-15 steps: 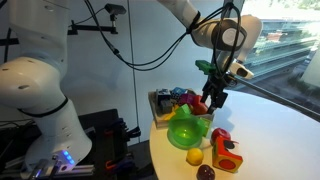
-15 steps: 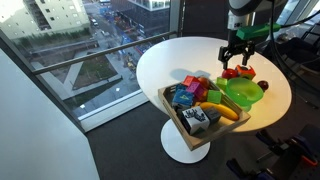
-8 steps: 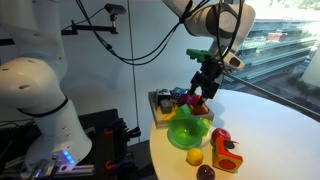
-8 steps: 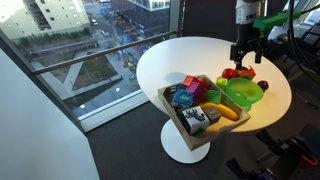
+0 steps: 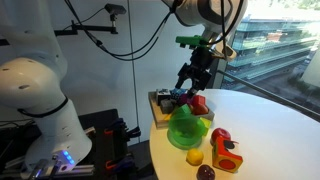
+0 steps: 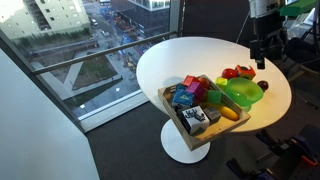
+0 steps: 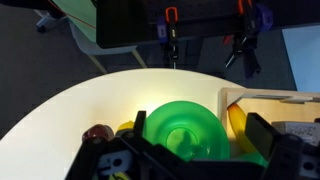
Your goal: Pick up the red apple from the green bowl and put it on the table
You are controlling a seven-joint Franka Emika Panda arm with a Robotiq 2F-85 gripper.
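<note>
The green bowl (image 5: 187, 128) stands on the white table (image 5: 265, 125) and looks empty in the wrist view (image 7: 183, 128); it also shows in an exterior view (image 6: 243, 94). The red apple (image 5: 219, 136) lies on the table beside the bowl, touching the orange-red block (image 5: 229, 155). The apple does not show in the wrist view. My gripper (image 5: 190, 80) hangs well above the bowl's far edge, apart from everything. It is open and empty, with its fingers framing the bowl in the wrist view (image 7: 198, 142). It also shows in an exterior view (image 6: 261, 58).
A wooden box of toys (image 6: 178, 118) with a banana (image 7: 236, 120) stands next to the bowl at the table's edge. A yellow fruit (image 5: 194, 156) and a maroon ball (image 5: 205, 172) lie near the bowl. The robot base (image 5: 35, 95) stands beside the table.
My gripper has risen from just above the apple and drifted toward the robot base. The bowl, the apple and the other toys have not moved.
</note>
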